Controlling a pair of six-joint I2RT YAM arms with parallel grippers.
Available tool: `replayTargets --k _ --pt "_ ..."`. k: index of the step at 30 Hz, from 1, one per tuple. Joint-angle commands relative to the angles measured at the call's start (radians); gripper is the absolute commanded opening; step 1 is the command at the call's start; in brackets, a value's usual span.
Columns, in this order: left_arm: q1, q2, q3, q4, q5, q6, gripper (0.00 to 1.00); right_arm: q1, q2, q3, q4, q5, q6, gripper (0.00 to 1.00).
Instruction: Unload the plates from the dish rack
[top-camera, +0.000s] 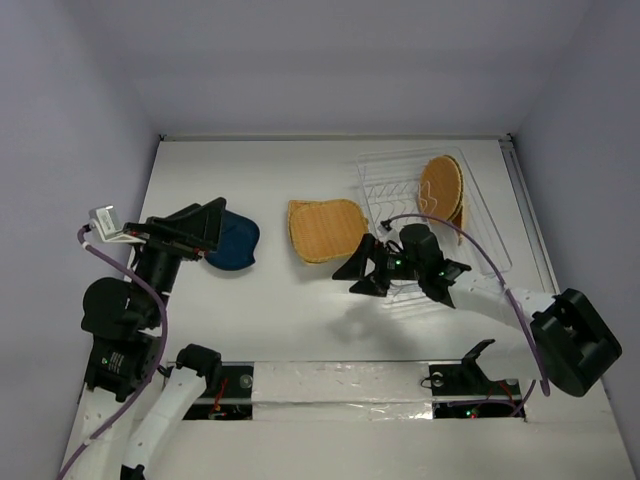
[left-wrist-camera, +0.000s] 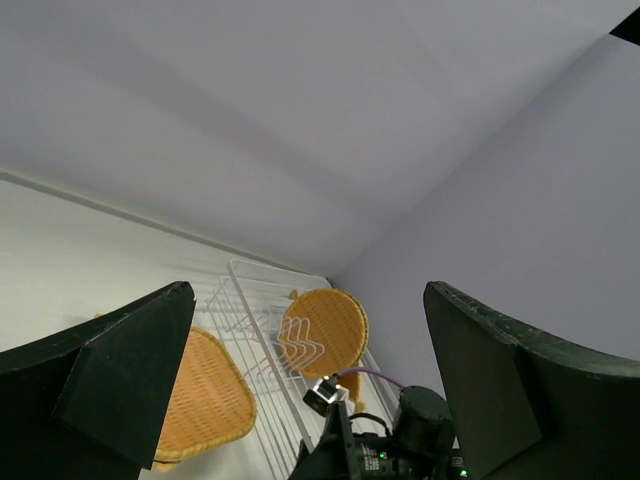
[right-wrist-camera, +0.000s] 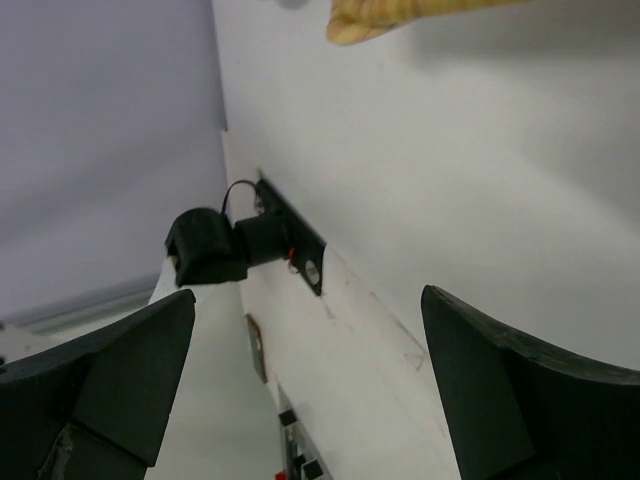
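Top external view gives you the white bench (top-camera: 250, 170) with the white wire dish rack (top-camera: 385, 170) at its far right. One round orange-tan woven plate (top-camera: 440, 185) stands on edge in the rack, propped upright by the wire slots, and a sliver of a second orange plate (top-camera: 461, 216) shows just behind it, so the job looks partly done. Two plates lie flat on the bench, well apart from each other, probably so each stays easy to reach: the rounded-square orange-tan plate (top-camera: 322, 230) just left of the rack, and the smaller dark blue plate (top-camera: 238, 245) further left.

Your right end effector (top-camera: 358, 272) hangs at the rack's near-left corner, pointing away from it, fingers spread wide and holding nothing. Your left end effector (top-camera: 212, 238) sits over the blue plate's left edge, also wide open and empty; whether it touches the plate you cannot tell. From the left wrist view the upright round plate faces you across the rack wires, so you will likely need the right arm turned back toward it
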Motion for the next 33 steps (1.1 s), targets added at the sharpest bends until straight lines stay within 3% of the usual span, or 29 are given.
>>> replayTargets --k 1,3,9,14,22,24,26,27,29,30,31,32,33 --pt "-0.005 0.007 -0.042 0.039 -0.028 0.016 0.99 0.005 -0.011 0.010 0.251 -0.217 0.062 1.00" --pt "-0.005 0.020 -0.071 0.054 -0.021 0.014 0.99 0.005 -0.006 0.007 0.253 -0.245 0.061 1.00" --pt "0.006 0.063 -0.056 0.038 -0.022 0.028 0.99 0.005 0.032 -0.025 0.485 -0.398 0.210 1.00" --pt "0.006 0.079 -0.048 0.028 -0.038 0.033 0.99 0.005 0.036 -0.050 0.437 -0.455 0.245 0.97" --pt "0.006 0.112 -0.053 0.031 -0.007 0.051 0.99 0.005 -0.132 0.023 -0.140 -0.368 -0.017 0.98" --pt "0.006 0.113 -0.059 0.039 -0.001 0.053 0.99 0.005 -0.164 0.040 -0.147 -0.342 -0.025 0.93" --pt "0.006 0.110 -0.060 0.044 0.009 0.063 0.99 0.005 -0.184 0.092 -0.162 -0.311 -0.052 0.76" --pt "0.006 0.107 -0.060 0.045 0.009 0.068 0.99 0.005 -0.187 0.115 -0.175 -0.293 -0.069 0.53" --pt "0.006 0.101 -0.063 0.054 0.007 0.083 0.99 0.005 -0.189 0.171 -0.240 -0.238 -0.120 0.26" --pt "0.006 0.093 -0.073 0.059 0.009 0.088 0.99 0.005 -0.181 0.242 -0.283 -0.190 -0.222 0.18" --pt "0.006 0.090 -0.076 0.064 0.012 0.091 0.99 0.005 -0.172 0.298 -0.472 -0.090 -0.285 0.04" --pt "0.006 0.086 -0.079 0.073 0.015 0.100 0.99 0.005 -0.163 0.357 -0.536 0.145 -0.340 0.00" --pt "0.006 0.078 -0.086 0.079 0.045 0.106 0.99 0.005 -0.161 0.420 -0.566 0.228 -0.418 0.00"
